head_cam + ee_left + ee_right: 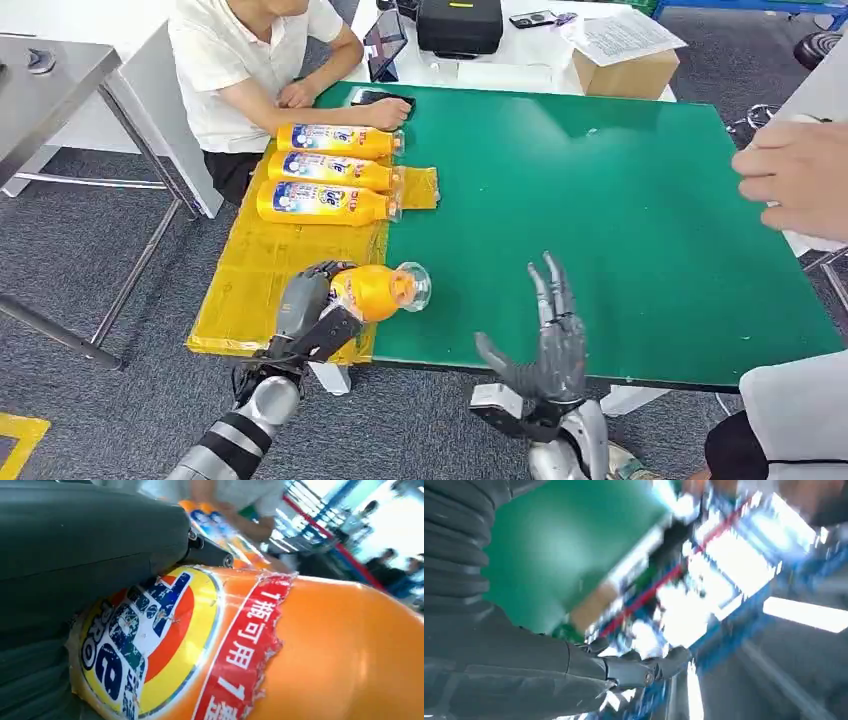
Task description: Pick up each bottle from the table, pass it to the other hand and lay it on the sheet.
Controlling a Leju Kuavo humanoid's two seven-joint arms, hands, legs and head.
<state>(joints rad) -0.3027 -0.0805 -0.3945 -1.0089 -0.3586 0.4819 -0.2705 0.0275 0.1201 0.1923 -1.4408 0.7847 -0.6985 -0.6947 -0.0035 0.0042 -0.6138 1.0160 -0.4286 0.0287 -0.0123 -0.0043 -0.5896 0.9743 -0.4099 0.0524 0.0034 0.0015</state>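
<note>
Though near bottles (330, 172), person's arm (262, 98)

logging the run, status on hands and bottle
Left hand grips orange plastic bottle above yellow sheet edge. Right hand open, empty. Three bottles already laid.

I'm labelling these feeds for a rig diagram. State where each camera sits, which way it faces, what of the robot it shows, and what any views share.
Head view: high on the body, facing forward and down at the green table, yellow sheet and three laid bottles; shows the left hand gripping an orange bottle and the open right hand.
Left wrist view: behind the left hand, close on the orange bottle.
Right wrist view: behind the right hand, blurred, facing across the green table.
Shared: head and left wrist views share the held bottle.
</note>
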